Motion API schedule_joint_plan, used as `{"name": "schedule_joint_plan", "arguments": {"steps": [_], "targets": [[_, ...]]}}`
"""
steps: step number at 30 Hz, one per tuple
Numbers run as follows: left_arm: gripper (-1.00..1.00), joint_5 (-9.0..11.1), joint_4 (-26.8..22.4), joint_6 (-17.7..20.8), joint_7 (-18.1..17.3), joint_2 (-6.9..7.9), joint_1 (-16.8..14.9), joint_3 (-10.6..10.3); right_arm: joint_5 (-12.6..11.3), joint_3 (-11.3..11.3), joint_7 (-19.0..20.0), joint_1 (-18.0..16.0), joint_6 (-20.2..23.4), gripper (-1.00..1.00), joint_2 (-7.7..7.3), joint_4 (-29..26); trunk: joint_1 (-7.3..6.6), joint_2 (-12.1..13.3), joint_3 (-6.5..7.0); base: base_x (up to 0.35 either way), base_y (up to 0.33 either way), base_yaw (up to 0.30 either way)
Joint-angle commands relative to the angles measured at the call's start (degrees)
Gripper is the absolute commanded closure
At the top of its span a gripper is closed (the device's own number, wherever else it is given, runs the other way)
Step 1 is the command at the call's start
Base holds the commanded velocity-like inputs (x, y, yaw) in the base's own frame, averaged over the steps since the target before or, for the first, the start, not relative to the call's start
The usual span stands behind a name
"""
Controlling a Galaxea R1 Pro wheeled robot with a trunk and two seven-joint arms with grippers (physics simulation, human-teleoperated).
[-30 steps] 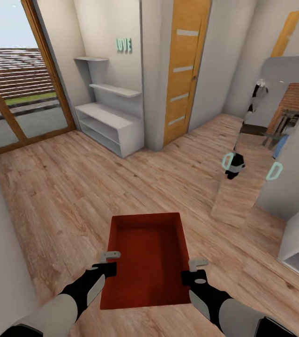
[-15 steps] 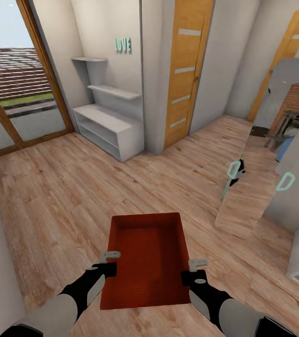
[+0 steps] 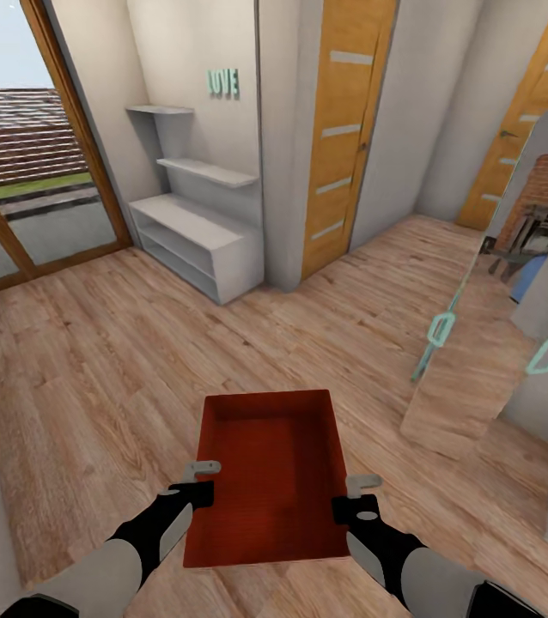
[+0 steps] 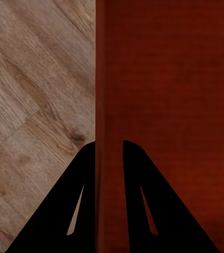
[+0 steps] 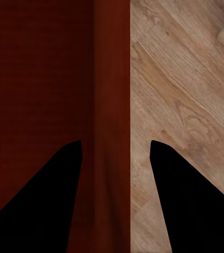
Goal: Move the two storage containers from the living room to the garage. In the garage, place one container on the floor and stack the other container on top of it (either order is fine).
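One orange-red storage container (image 3: 267, 468) hangs in front of me above light wood planks, open top up, held level between both arms. My left gripper (image 3: 202, 471) is shut on its left wall; in the left wrist view the fingers (image 4: 88, 174) pinch that thin wall of the container (image 4: 169, 79). My right gripper (image 3: 362, 486) straddles the right wall. In the right wrist view the right gripper (image 5: 116, 143) stands open, with gaps between its fingers and the wall of the container (image 5: 38, 79).
I am in a hallway with a wood plank floor (image 3: 119, 360). A white shelf unit (image 3: 197, 232) and a wooden door (image 3: 338, 129) stand ahead, a glass door (image 3: 16, 172) at the left, a second wooden door (image 3: 532, 112) at the far right, and a mirrored door (image 3: 471, 369) at the right.
The whole view has shifted: the mirrored door slid rightward and the far right door came more fully into view, so the camera moved. Container and grippers keep the same place relative to me.
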Motion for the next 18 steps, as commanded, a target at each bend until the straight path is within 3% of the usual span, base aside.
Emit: {"name": "schedule_joint_plan", "arguments": {"steps": [1,18], "targets": [[1.0,-0.07,-0.33,-0.02,0.84,1.05,-0.02,-1.73,-2.14,-0.13,-0.18,-0.05,-0.18,1.0,-0.05,0.11,0.06,-0.09,-0.09,0.323,0.0,0.0],[1.0,-0.07,-0.33,-0.02,0.84,1.05,-0.02,-1.73,-2.14,-0.14,-0.2,-0.05,-0.2,1.0,-0.01,0.11,0.06,-0.09,-0.09,0.323,0.0,0.0]]}}
